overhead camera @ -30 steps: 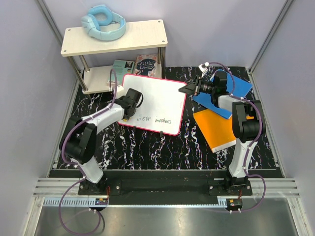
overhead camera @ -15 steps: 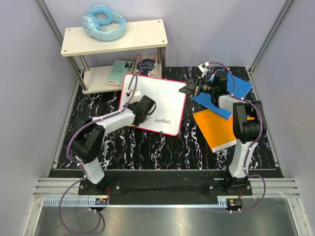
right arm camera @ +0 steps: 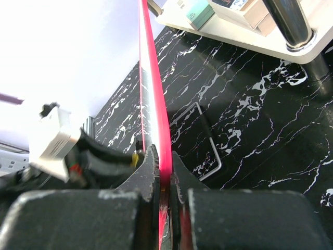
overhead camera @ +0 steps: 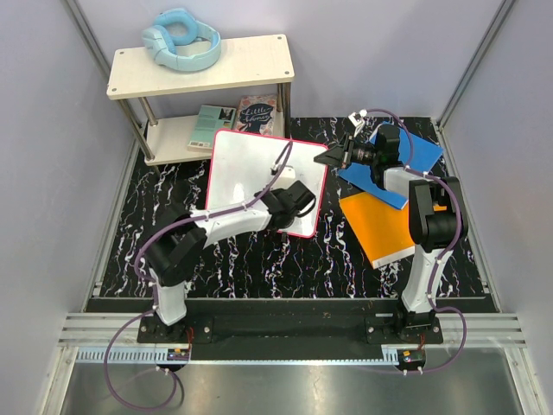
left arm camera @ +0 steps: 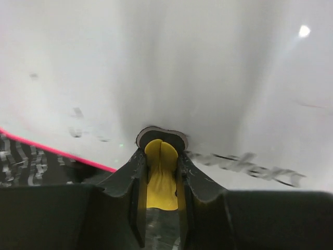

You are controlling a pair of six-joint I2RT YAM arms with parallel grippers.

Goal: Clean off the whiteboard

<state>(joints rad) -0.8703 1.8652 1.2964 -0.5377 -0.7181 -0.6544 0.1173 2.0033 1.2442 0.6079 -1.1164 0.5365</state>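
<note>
Red-rimmed whiteboard — edge pinched by right gripper, left gripper clenching yellow eraser against its face

Seen from above, my black left gripper covers the near right part of the white, red-bordered whiteboard, so I can't see any writing beneath it. In the left wrist view, the dark handwriting on the whiteboard, right of the soft yellow pad, is too blurred to read. The right wrist camera meets the whiteboard edge-on, its face unseen. My black right arm hides part of the flat blue book right of the whiteboard.
</note>
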